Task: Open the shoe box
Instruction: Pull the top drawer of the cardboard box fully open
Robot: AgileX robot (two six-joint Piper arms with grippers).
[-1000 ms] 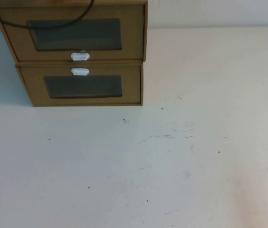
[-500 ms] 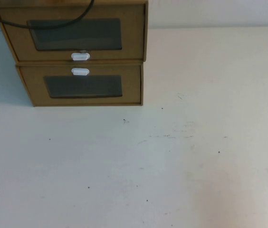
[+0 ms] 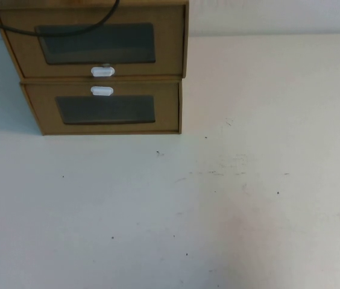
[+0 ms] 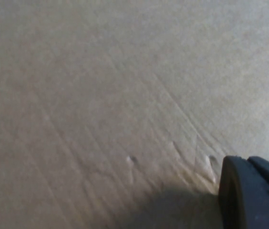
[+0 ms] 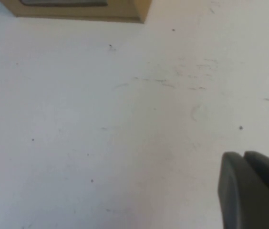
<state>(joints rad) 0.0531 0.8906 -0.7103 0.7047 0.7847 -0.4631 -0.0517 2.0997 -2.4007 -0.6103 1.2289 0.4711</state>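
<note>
The stacked shoe boxes (image 3: 100, 75) stand at the table's (image 3: 248, 235) far-left corner, long axis along the far edge, well apart from the closed, empty right gripper (image 5: 245, 191) near the right edge; the left gripper (image 4: 249, 191), state indeterminable, hangs over brown cardboard (image 4: 101, 95), probably nearer.

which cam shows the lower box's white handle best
High view: the white handle sits centred on the lower shoe box front, facing the camera. The right wrist view catches only that box's corner, beyond the right gripper; the left wrist view shows just the left gripper over a plain surface.
</note>
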